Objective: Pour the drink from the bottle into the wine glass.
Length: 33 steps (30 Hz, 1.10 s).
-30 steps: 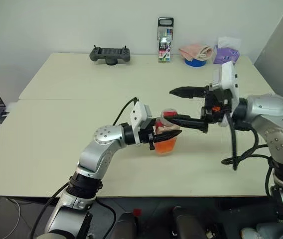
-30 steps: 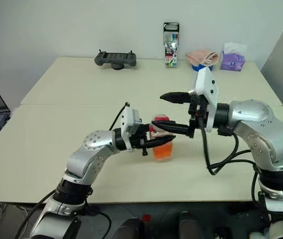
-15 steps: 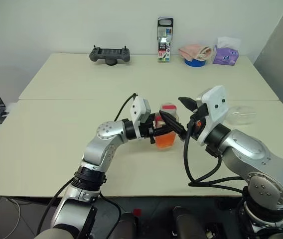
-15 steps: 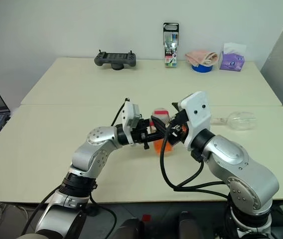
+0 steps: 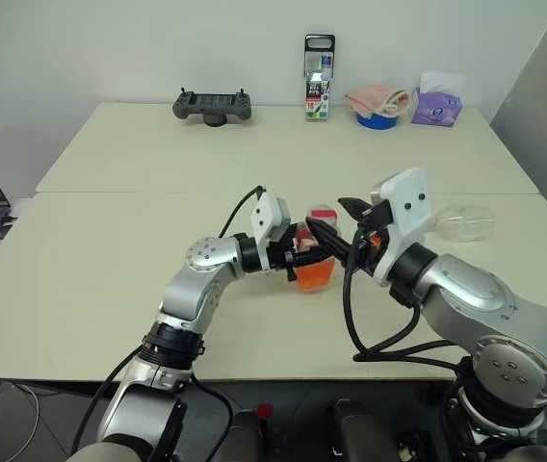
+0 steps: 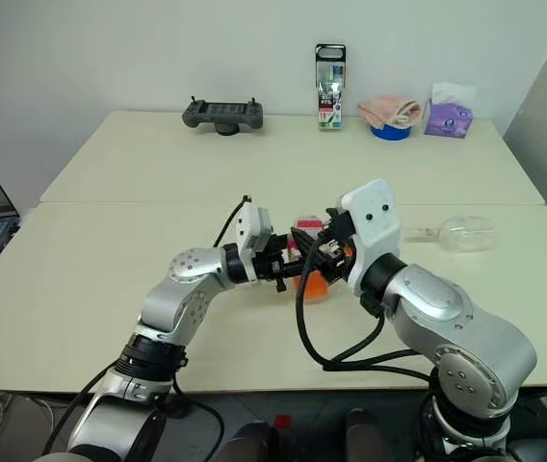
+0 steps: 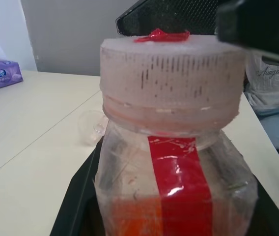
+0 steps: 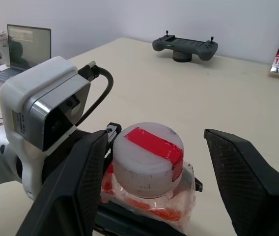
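The bottle (image 5: pixel 316 252) is held upright above the middle of the table (image 5: pixel 110 250), w/ the left gripper (image 5: pixel 310 258) clamped tight on its body from the side. Orange-red drink (image 7: pixel 134 219) fills only the lower part, so it's prob. light. Walls are thin clear plastic w/ a red label strip (image 7: pixel 183 187); they look crinkled, so likely soft and would buckle if squeezed hard. Best hold seems to be on the body, where it's already held.

The right gripper (image 8: pixel 154 162) sits at the cap (image 8: pixel 148 151), its jaws spread, one finger (image 8: pixel 73 189) each side, not yet touching it. The cap is on, pale and ribbed w/ a red strip across the top. Ribs should give grip for twisting; the cap is stiff vs. the body, so that's the place for the right side to pinch.

The wine glass (image 5: pixel 458 220) lies on its side, well apart, toward the robot's right. Clear, thin stem, fragile by the look; it'd need standing up before any pour. Nothing poured so far.
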Motion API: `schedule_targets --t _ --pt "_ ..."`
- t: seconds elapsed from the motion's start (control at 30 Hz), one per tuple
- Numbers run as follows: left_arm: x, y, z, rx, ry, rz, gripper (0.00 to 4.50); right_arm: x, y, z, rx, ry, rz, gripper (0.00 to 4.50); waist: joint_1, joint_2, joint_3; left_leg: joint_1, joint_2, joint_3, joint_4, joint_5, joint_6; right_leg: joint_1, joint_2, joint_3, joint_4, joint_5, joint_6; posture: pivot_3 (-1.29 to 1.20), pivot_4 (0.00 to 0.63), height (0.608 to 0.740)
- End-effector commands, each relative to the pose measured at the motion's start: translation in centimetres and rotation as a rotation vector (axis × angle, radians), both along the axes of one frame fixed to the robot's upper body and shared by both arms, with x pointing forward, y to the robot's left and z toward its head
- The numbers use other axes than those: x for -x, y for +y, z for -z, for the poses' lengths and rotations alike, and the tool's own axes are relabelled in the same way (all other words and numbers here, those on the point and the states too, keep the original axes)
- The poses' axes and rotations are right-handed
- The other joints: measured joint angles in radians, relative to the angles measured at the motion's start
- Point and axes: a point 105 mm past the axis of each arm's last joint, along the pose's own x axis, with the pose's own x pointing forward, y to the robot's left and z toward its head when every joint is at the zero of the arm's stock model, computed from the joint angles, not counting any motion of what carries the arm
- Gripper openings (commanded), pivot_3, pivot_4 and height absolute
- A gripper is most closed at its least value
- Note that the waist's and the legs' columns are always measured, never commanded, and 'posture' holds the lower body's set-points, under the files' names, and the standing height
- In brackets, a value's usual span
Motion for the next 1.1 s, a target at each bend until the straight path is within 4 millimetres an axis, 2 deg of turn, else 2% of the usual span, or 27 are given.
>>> schedule_targets --t 0.03,0.27,0.43,0.53,0.7,0.87,0.97,1.1 --pt "0.4 -0.1 -1.7 0.023 -0.085 0.011 1.74 0.7 0.3 -1.0 0.004 -0.053 -0.02 3.26 0.0 0.0 0.0 0.0 0.0 0.0 0.0 0.0 0.0 0.0 0.0 0.0 0.0 0.0 0.0 0.0 0.15 0.74" --pt "0.5 0.0 -1.6 0.02 -0.089 0.01 1.74 0.3 0.8 -0.8 0.03 -0.041 -0.01 3.26 -0.001 0.0 0.0 0.0 0.0 0.0 0.0 0.0 0.0 0.0 0.0 0.0 0.0 -0.001 0.001 0.0 0.15 0.74" --pt "0.4 0.1 -1.5 0.016 -0.087 0.004 1.74 0.1 1.0 -1.3 0.007 -0.057 0.006 3.26 -0.001 0.0 0.0 0.0 0.0 0.0 0.0 0.0 0.0 0.0 0.0 0.0 0.0 -0.001 0.002 0.0 0.15 0.74" --pt "0.3 0.2 -1.5 0.014 -0.088 -0.002 1.74 0.0 0.9 -1.1 0.016 -0.049 0.016 2.64 -0.001 0.0 0.0 0.0 0.0 0.0 0.0 0.0 0.0 0.0 0.0 0.0 -0.001 -0.001 0.001 0.0 0.15 0.74" --pt "0.3 0.3 -1.5 0.011 -0.089 -0.003 1.74 0.1 1.0 -0.4 0.062 -0.032 -0.006 0.89 -0.001 0.0 0.0 0.0 0.0 0.0 0.0 0.0 0.0 0.0 0.0 0.0 -0.001 -0.001 0.001 0.0 0.15 0.74" --pt "0.3 0.4 -1.4 0.009 -0.09 -0.008 1.74 0.3 1.1 -0.6 0.039 -0.044 -0.02 0.87 -0.001 0.0 0.0 0.0 0.0 0.0 0.0 0.0 0.0 0.0 0.0 0.0 -0.001 -0.001 0.002 0.0 0.15 0.74" --pt "0.2 0.4 -1.5 0.01 -0.09 -0.009 1.74 0.2 1.1 -0.7 0.024 -0.043 -0.013 1.51 -0.001 0.0 0.0 0.0 0.0 0.0 -0.001 0.0 0.0 0.0 0.0 0.0 -0.001 -0.001 0.002 0.0 0.15 0.74" --pt "0.3 0.4 -1.5 0.013 -0.092 -0.01 1.74 0.0 0.9 -0.8 0.018 -0.044 -0.003 2.82 -0.001 0.0 0.0 0.0 0.0 0.0 -0.001 0.0 0.0 0.0 0.0 0.0 -0.001 -0.001 0.002 0.0 0.15 0.74"
